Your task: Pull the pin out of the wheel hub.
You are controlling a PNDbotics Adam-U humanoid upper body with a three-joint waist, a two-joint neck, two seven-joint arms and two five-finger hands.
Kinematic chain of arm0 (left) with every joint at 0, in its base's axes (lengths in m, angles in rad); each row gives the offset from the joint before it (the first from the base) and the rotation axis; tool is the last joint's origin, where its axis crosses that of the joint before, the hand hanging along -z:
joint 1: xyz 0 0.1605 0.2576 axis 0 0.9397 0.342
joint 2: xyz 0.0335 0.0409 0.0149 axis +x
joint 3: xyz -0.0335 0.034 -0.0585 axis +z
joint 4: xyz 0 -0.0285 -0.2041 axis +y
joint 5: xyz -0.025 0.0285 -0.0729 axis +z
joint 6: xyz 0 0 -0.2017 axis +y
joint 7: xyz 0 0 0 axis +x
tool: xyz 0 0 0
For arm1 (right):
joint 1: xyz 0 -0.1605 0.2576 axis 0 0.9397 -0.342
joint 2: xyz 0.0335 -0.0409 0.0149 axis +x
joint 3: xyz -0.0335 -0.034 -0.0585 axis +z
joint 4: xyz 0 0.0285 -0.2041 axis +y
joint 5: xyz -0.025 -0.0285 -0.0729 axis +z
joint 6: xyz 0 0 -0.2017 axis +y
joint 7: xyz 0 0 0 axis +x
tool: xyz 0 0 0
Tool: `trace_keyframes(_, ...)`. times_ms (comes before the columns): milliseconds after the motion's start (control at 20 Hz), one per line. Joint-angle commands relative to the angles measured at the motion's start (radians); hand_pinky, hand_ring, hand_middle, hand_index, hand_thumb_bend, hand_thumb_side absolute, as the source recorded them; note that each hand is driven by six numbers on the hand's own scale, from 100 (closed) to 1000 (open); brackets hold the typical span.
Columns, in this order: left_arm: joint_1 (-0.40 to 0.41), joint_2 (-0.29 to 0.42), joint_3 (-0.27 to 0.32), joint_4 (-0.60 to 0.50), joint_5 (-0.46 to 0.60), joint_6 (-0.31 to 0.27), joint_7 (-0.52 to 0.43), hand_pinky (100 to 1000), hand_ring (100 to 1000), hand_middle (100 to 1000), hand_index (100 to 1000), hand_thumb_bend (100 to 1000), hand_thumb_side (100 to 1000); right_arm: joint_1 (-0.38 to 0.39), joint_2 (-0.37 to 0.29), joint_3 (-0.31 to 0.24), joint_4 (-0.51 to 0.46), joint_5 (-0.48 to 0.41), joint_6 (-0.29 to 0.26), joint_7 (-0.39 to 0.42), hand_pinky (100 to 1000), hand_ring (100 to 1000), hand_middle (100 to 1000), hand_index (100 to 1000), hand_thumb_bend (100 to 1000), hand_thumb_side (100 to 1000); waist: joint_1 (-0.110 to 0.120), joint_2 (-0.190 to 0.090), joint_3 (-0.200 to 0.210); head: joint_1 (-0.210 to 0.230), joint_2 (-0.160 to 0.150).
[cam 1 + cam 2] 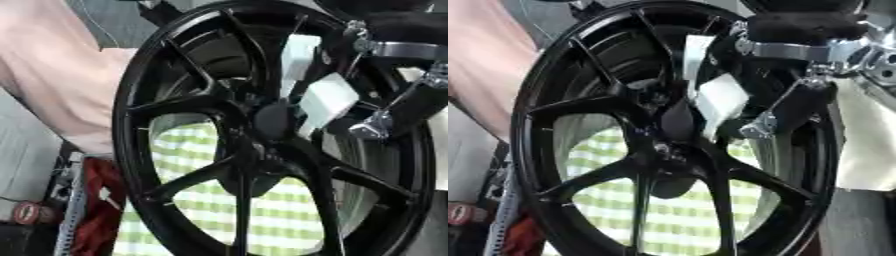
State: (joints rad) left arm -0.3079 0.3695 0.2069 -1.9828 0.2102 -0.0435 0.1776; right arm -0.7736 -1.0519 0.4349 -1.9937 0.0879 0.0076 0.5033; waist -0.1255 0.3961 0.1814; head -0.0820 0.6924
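A black multi-spoke wheel (175,90) stands upright and fills both views. Its dark hub (273,120) sits at the centre where the spokes meet. My right hand (796,106) reaches in from the upper right, black with silver joints. Its silver-tipped fingers (328,97) are beside two white blocks just right of and above the hub. I cannot make out a pin; the white blocks stand beside the hub. Whether the fingers close on anything is hidden. My left hand does not show.
A green and white checked cloth (201,150) shows through the spokes. Pink fabric (52,75) hangs at the left, a red object (101,200) lies lower left, and a pale sheet (864,145) is at the right edge.
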Motion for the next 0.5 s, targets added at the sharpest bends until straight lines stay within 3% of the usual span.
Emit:
trace_keyframes(50,-0.003,0.013,0.004,-0.017,0.004,0.0,0.0,855,664,648,809,100,837,-0.016,-0.018,-0.029,-0.006,-0.02,0.014,-0.006,572,495,368,485,387,100,0.005,-0.028,-0.001,0.002,-0.006)
trace_keyframes(500,0.0,0.015,0.007,-0.017,0.007,0.005,0.001,856,668,649,809,100,838,-0.017,-0.02,-0.081,-0.006,-0.083,0.04,-0.018,547,480,343,452,398,100,-0.001,-0.041,-0.01,0.011,-0.013)
